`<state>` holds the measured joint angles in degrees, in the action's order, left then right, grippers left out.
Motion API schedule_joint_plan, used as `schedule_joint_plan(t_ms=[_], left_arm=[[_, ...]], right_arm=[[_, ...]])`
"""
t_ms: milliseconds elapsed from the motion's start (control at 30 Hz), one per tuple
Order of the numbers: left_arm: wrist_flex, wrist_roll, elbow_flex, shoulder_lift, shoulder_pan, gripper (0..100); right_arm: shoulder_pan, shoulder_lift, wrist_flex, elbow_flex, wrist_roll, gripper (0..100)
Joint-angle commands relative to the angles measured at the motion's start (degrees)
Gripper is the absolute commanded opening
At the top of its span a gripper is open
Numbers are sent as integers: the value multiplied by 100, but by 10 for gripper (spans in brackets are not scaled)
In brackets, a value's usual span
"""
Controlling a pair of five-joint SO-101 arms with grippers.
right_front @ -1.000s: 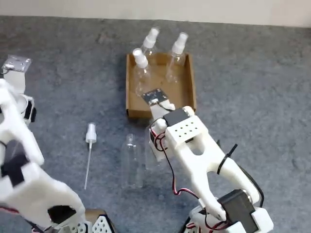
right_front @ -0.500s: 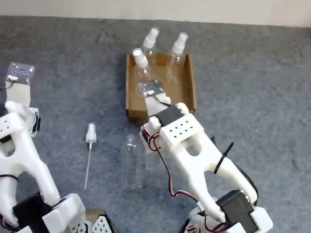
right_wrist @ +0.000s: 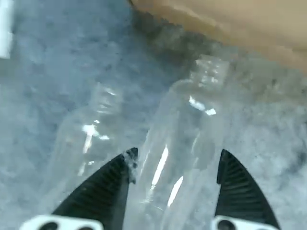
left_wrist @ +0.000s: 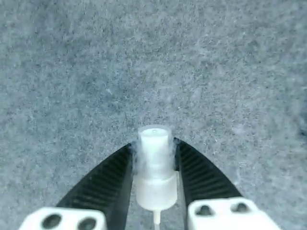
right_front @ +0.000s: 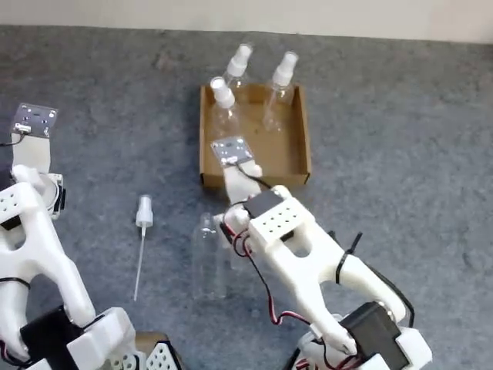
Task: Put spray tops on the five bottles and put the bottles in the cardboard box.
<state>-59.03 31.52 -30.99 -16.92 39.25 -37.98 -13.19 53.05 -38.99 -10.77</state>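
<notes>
Roll-out risk: your right gripper, jaws apart, straddles the clear plastic bottle lying flat just short of the brown cardboard box, long axis toward it, open neck first. Closing could squirt it sideways into the second clear bottle alongside. Left gripper: clamped on a white spray top.

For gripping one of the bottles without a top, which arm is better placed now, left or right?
Right. The right tool is open with a jaw on each side of a capless bottle lying near the cardboard box. The left tool is shut on a spray top, over the carpet.
</notes>
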Motion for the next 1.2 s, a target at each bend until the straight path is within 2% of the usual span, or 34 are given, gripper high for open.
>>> schedule_joint_plan(t_ms=[0,133,333,533,667,800,867,967,1167], left_arm=[[97,-35,22,-259,-110,2],[79,-35,31,-259,-110,2],[62,-35,66,-259,-110,2],[62,-35,84,-268,-119,2],[-132,-44,136,-277,-207,2],[-1213,-44,629,-277,-576,2],[-1758,-53,901,-277,-892,2],[-2312,-220,1103,-277,-1569,2],[-2365,-1345,1086,-277,-2967,2]], right_arm=[[242,-119,-171,-127,-26,217],[295,-127,-145,-444,-18,194],[585,-189,-66,-602,70,25],[1349,-374,1218,-558,1169,5],[2264,-1411,1727,-602,2171,4],[3670,-2448,2097,-602,3358,4],[4505,-2519,2097,-585,3895,4],[5411,-2044,1736,-558,4422,4],[6299,-22,356,-84,4466,4]])
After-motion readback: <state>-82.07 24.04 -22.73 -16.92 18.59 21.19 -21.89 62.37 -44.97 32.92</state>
